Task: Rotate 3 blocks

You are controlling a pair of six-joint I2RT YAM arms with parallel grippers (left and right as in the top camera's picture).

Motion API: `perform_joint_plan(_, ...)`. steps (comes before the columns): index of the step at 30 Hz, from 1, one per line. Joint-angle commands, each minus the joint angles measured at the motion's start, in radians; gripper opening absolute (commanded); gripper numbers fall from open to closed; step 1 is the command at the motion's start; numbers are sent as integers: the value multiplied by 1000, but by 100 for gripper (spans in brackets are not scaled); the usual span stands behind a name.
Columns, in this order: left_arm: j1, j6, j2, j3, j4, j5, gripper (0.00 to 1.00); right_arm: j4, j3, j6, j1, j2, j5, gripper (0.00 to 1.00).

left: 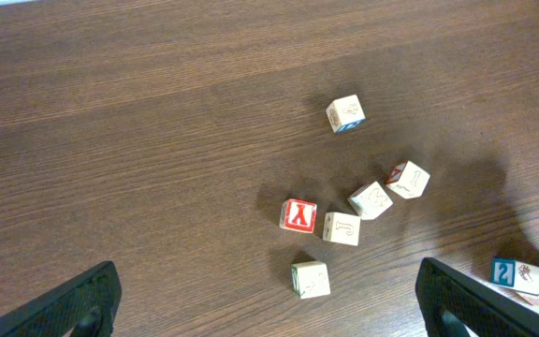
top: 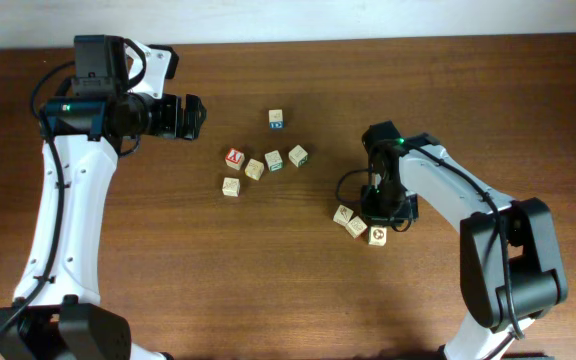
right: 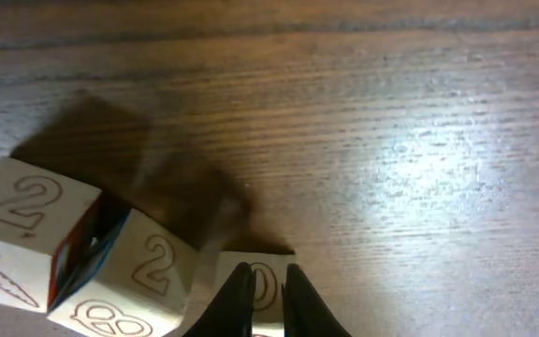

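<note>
Three pale wooden blocks lie in a tight row at the right: one (top: 343, 213), one (top: 356, 227) and one (top: 377, 236). My right gripper (top: 381, 217) hangs directly over the last of them. In the right wrist view its fingers (right: 268, 273) stand almost together, tips against the face printed "0" of that block (right: 260, 265), with nothing between them. Next to it sit a block with "2" and "8" (right: 134, 281) and one with "2" and a carrot drawing (right: 17, 229). My left gripper (top: 190, 117) is wide open (left: 269, 323) and far from the row.
A loose cluster of other cubes lies mid-table: a red-faced cube (top: 234, 157), pale cubes (top: 231, 186), (top: 255, 169), (top: 274, 160), (top: 298, 155), and a blue-marked cube (top: 276, 119) farther back. The left wrist view shows the same cluster, with the red-faced cube (left: 298, 215).
</note>
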Motion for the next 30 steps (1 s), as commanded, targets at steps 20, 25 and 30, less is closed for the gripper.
perform_joint_plan(20, 2, 16, -2, 18, 2, 11, 99, 153, -302, 148, -76, -205, -173, 17)
perform_joint_plan(25, 2, 16, -2, 18, 2, 11, 99, 269, -299, 145, -55, -179, -278, 17)
perform_joint_plan(30, 2, 16, -2, 18, 2, 11, 99, 518, -299, 159, -53, -176, -344, 16)
